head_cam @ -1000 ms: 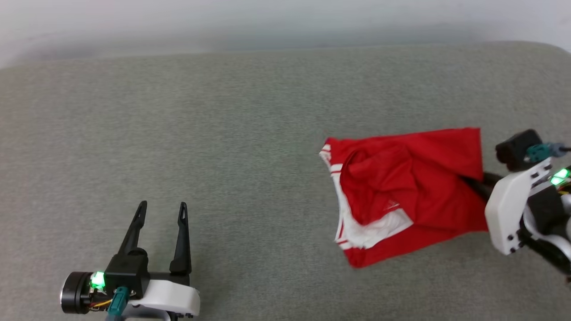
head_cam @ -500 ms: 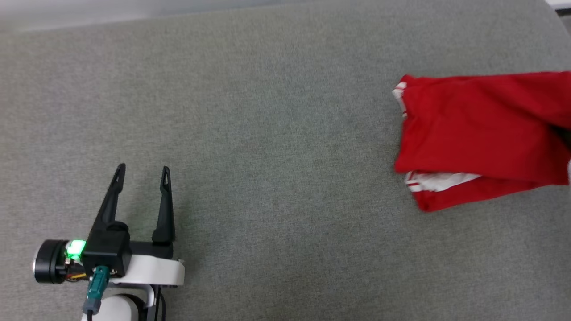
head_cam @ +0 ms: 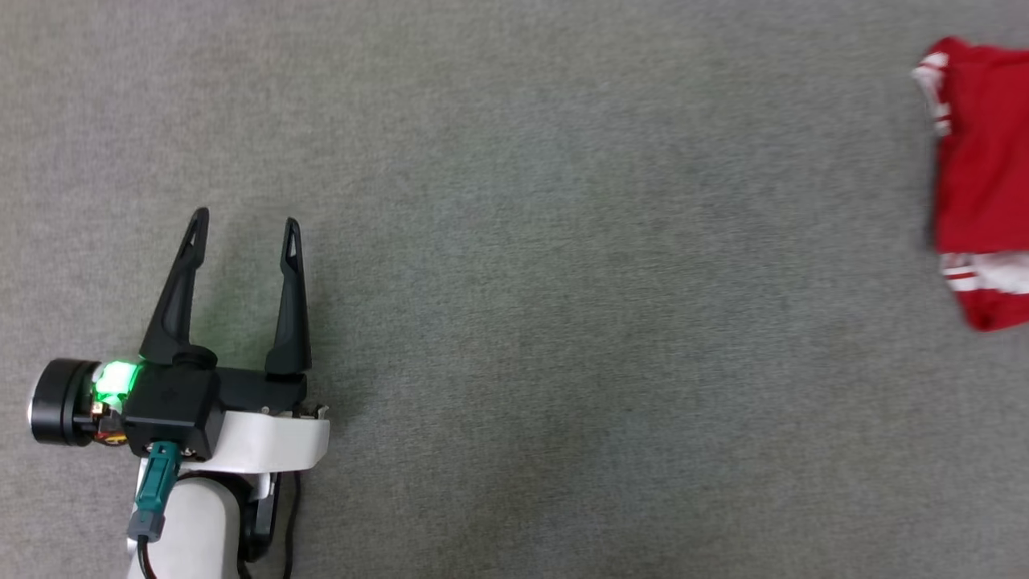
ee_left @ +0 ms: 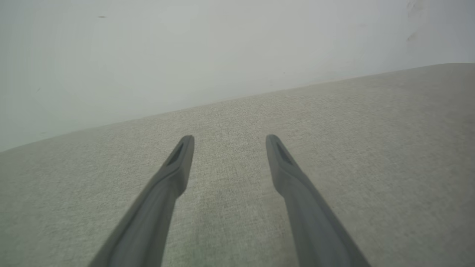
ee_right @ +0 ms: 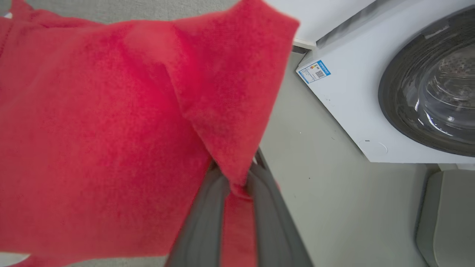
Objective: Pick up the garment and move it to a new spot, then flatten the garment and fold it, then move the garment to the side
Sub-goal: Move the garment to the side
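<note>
Red garment: bunched at the far right of the head view, over the grey surface. The frame edge cuts it off, so I see only a red panel, striped trim at the top and a white striped band near the bottom. Whether it rests on the surface or hangs just above it, I cannot tell.
Garment front: hidden by folds and by the frame edge.
My right pincer: in its wrist view, both fingers are clamped on a fold of the garment, with a strip of red cloth pinched between them. The cloth drapes over the fingertips and hides them.
Garment, right wrist view: spread across the left and middle, close to the lens and soft in focus; its outer edges are cut off.
My left pincer: lower left of the head view, fingers apart with bare surface between them, well apart from the garment. A green light glows on the wrist.
Left wrist view: both fingers spread above the surface, with a pale wall beyond.
Background, right wrist view: a white washer with a dark round door, cut off at the right.
Label: blue-edged, on the washer; print too small to read.
Floor: pale, beside the washer.
Grey object: lower right corner, cut off; I cannot identify it.
</note>
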Tool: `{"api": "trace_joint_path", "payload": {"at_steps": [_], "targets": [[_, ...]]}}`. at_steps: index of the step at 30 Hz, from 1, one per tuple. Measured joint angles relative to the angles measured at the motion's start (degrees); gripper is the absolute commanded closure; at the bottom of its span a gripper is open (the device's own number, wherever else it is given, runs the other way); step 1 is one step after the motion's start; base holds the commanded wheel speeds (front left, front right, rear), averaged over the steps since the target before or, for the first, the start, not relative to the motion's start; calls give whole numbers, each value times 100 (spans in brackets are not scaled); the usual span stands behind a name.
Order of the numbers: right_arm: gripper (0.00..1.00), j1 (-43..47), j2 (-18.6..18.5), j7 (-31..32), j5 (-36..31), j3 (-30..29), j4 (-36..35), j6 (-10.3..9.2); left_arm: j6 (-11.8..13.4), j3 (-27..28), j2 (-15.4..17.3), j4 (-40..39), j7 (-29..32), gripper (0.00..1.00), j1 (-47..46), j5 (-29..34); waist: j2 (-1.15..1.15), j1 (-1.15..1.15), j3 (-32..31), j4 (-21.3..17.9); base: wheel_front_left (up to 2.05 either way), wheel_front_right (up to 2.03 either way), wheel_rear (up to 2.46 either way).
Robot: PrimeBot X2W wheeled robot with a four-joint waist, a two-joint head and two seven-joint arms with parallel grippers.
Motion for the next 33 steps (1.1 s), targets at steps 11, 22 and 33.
{"api": "trace_joint_path", "payload": {"at_steps": [11, 22, 33], "targets": [[0, -378, 364, 27, -678, -871, 447, 0, 109, -47, 51, -191, 0, 0, -108, -40, 0, 0, 358, 177, 0, 0, 0], [0, -79, 738, -639, -1042, -977, 269, -1, 240, -51, -8, -5, 0, 0, 243, -110, 0, -1, -346, 153, 0, 0, 0], [0, 371, 1862, -3170, -1230, -556, -1034, 0, 280, 48, -154, 250, 0, 0, 960, -263, 0, -1, -1520, 162, 0, 0, 0]]}}
